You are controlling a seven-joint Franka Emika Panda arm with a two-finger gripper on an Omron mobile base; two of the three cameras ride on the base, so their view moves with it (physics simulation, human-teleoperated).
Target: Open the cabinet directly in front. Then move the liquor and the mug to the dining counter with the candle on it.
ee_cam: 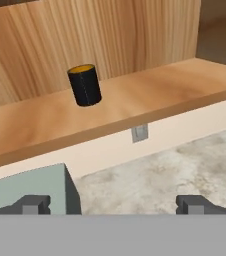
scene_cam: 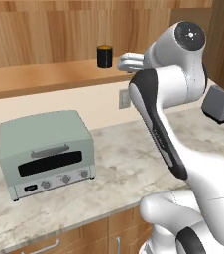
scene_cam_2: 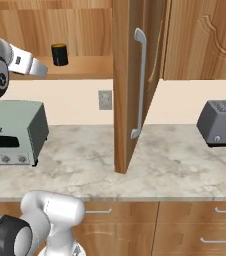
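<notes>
Mug (ee_cam: pixel 85 85) stands on cabinet (scene_cam_2: pixel 130 85) shelf; right view shows open door

Cabinet (scene_cam_2: pixel 135 75) — grained wood, silvery metal handle; mug (ee_cam: pixel 84 85) — matt black.

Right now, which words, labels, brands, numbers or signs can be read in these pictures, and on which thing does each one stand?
No text can be read.
Toaster oven: a small dark panel beside its knobs, too blurred to read.
Toaster: a pale mark on its side, too small to read.
Mug: plain, no label.
Cabinet door: no sign.
</notes>
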